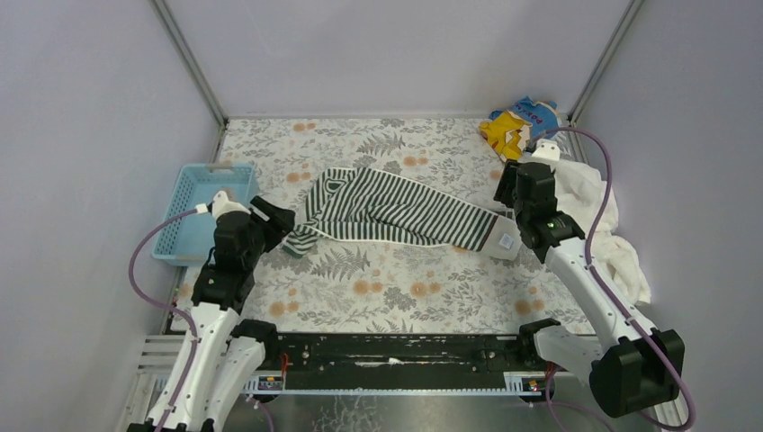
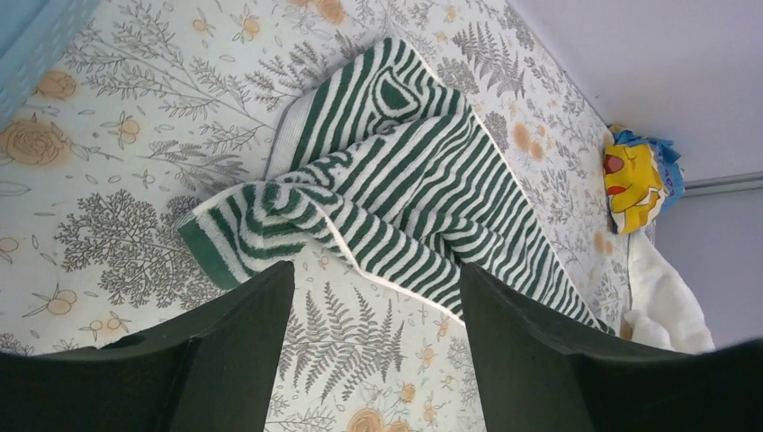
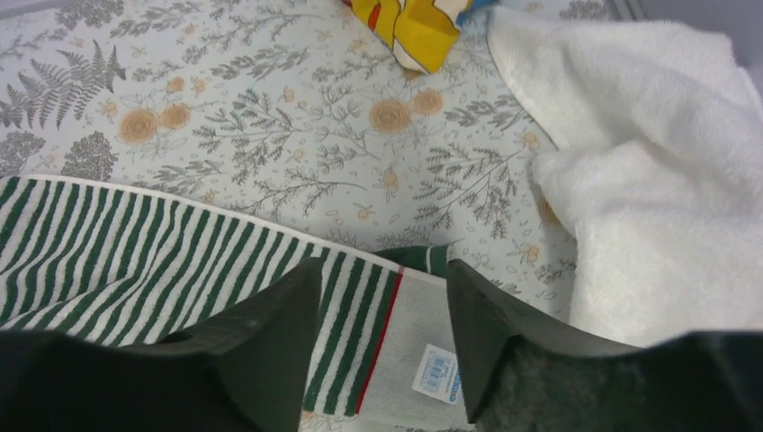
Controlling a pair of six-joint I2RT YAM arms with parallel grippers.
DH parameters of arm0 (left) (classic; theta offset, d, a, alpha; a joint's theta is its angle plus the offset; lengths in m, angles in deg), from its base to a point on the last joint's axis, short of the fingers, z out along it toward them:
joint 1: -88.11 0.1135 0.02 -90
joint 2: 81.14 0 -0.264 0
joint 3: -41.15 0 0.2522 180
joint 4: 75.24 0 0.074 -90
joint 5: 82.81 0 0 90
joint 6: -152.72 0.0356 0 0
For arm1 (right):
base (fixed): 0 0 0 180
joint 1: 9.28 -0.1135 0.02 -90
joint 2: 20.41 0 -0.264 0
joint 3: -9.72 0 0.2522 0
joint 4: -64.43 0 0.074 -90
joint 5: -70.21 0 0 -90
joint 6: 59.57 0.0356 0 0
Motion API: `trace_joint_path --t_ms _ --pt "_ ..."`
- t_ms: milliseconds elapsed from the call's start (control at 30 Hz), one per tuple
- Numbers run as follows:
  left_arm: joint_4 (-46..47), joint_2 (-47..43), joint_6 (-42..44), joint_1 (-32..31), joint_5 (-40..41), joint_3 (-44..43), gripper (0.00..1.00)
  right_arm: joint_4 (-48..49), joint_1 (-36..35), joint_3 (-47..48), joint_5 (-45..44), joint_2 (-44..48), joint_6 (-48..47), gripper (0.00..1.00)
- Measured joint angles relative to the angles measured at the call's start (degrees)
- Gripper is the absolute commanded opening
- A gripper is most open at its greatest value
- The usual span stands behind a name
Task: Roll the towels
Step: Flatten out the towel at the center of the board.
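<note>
Green-striped towel [image 1: 396,214] is laid lengthwise from left gripper [image 2: 375,270] to right gripper [image 3: 382,267], an end below each (jaws parted, nothing gripped).

- Plain pale grey walls [image 1: 396,45] on three sides, evenly lit.
- Metal posts [image 1: 191,65] in both far corners.
- Tabletop [image 1: 405,288] printed with grey ferns and orange flowers.

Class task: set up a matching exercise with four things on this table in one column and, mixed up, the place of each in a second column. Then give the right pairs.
Things
1. striped towel
2. white towel
3. blue basket
4. yellow-and-blue cloth

Places
A. at the left edge
B. in the far right corner
C. spread across the middle
D. heaped at the right edge

Pairs: 1-C, 2-D, 3-A, 4-B
</note>
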Motion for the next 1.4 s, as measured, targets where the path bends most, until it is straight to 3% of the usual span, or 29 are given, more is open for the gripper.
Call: trace_joint_path --t_ms 133,300,633,833,1067,1300,1400 --pt "-0.4 4.5 1.3 0.0 -0.7 -3.6 0.7 -1.4 0.0 0.0 1.6 -1.2 0.5 0.8" --pt "-0.2 20.7 4.4 0.0 -5.9 -9.6 0.76 -3.3 0.0 0.0 9.2 -4.3 1.2 0.89" --pt "1.2 56.6 8.9 -1.9 -12.2 -31.6 0.75 -6.6 0.3 1.8 9.9 -16.7 1.5 0.91" --pt "2.3 68.7 10.1 -5.9 -13.9 -34.3 0.69 -6.9 0.4 1.8 10.0 -18.1 1.3 0.92" --pt "8.6 65.6 8.6 -8.2 -15.7 -24.7 0.68 -6.0 0.4 1.8 11.3 -19.9 1.4 0.91" --pt "10.9 53.8 4.3 -18.0 -18.1 -11.4 0.74 -5.6 0.5 1.8 14.8 -22.0 2.1 0.91" --pt "8.7 47.1 2.8 -19.3 -17.9 -8.2 0.78 -5.2 0.5 1.8 16.8 -22.0 2.2 0.91"
